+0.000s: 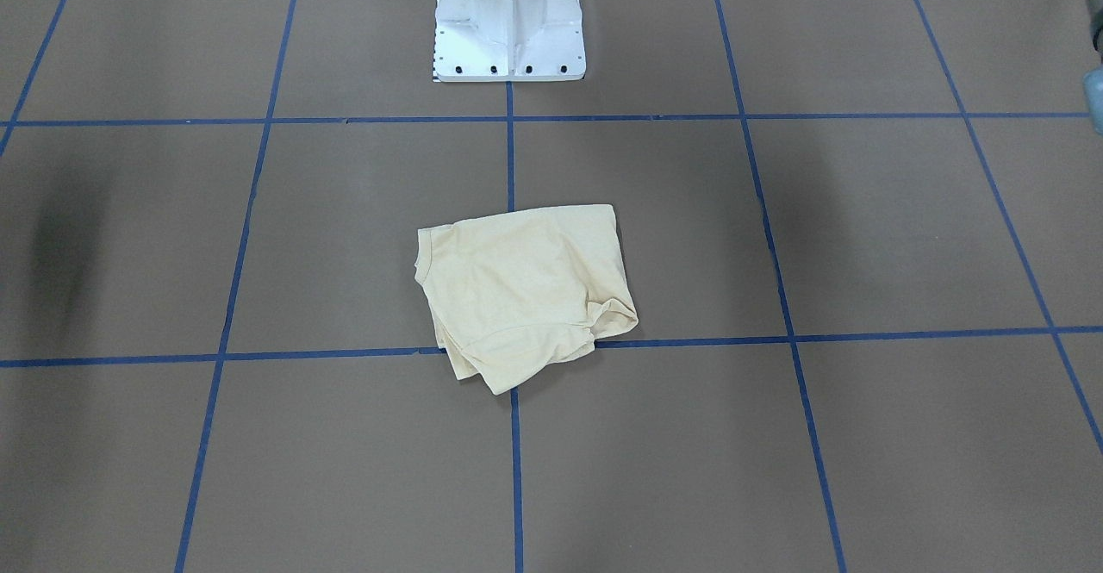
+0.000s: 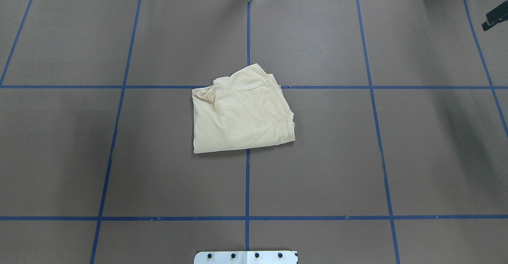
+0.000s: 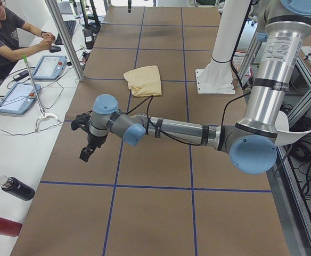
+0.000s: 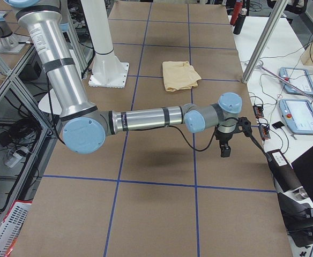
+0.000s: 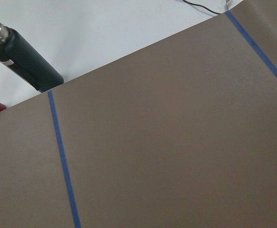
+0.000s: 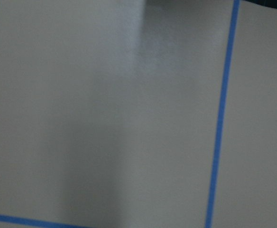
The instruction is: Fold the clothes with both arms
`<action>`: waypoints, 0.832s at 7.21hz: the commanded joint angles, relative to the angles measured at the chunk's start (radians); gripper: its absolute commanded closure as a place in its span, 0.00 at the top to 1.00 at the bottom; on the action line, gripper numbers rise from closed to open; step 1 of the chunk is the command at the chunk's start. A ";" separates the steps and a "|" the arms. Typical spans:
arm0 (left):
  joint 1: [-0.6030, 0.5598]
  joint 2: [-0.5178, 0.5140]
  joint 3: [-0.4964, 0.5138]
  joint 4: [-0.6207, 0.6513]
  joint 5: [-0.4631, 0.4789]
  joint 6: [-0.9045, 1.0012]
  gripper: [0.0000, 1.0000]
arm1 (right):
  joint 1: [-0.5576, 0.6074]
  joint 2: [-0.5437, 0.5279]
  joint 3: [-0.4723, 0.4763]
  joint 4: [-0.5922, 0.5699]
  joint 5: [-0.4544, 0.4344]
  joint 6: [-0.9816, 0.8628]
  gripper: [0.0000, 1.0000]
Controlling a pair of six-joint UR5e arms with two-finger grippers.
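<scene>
Over the left end of the table [image 2: 79, 157], left gripper [image 3: 86, 151] hangs tips down; can't tell if jaws are wide or closed. Shirt [image 2: 242, 115] sits mid-table across the centre tape line [image 2: 247, 184], folded into a rough bundle. Looks light, soft, limp: I'd pinch corners or hem through all layers. Right gripper [image 4: 225, 150] over the right end, jaw state unreadable too.

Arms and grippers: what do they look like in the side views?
The left arm and right arm are silver-grey tubes with light blue joint caps, black bands and a black cable along each forearm. The left gripper and right gripper are black.
</scene>
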 commanded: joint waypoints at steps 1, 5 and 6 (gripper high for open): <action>-0.103 0.002 0.003 0.191 -0.007 0.154 0.99 | 0.095 -0.112 0.001 -0.086 0.031 -0.194 1.00; -0.098 0.155 -0.086 0.418 -0.270 0.199 0.99 | 0.127 -0.138 0.103 -0.378 0.042 -0.220 1.00; -0.097 0.160 -0.097 0.421 -0.274 0.178 0.99 | 0.125 -0.187 0.152 -0.385 0.044 -0.220 1.00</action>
